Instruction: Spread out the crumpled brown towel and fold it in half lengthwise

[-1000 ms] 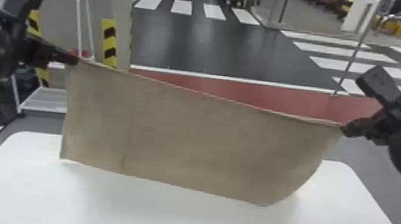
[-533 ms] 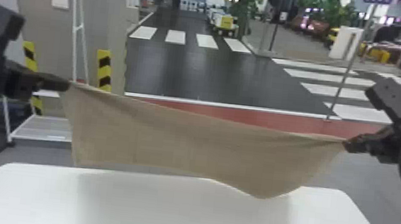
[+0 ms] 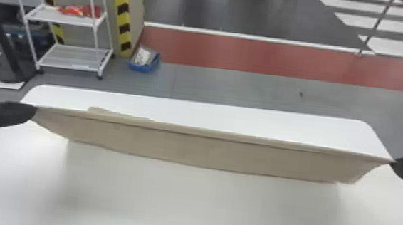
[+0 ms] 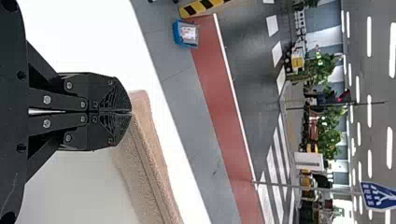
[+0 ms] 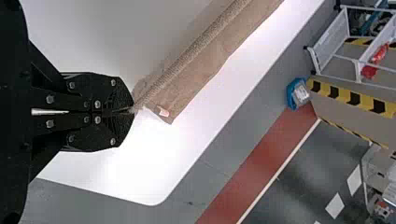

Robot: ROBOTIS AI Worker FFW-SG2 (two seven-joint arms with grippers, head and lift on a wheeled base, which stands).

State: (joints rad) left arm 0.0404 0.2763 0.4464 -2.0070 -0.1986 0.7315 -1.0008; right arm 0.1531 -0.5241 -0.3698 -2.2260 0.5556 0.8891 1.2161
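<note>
The left pincer [image 3: 34, 113] and right pincer [image 3: 393, 163] clench opposite ends of a brown towel [image 3: 207, 152], stretched in a long strip across the white desk [image 3: 198, 206].

Towel [image 3: 207, 154] is matt brown cloth, its nap rough and nubby. Table [image 3: 201, 207]: top looks smooth, with a soft sheen. Left gripper [image 3: 35, 112] and right gripper [image 3: 393, 163] are matt black, bright metal screws. Bin [image 3: 139, 67] looks plastic. Dark floor [image 3: 215, 8] looks smooth, glossy.
</note>
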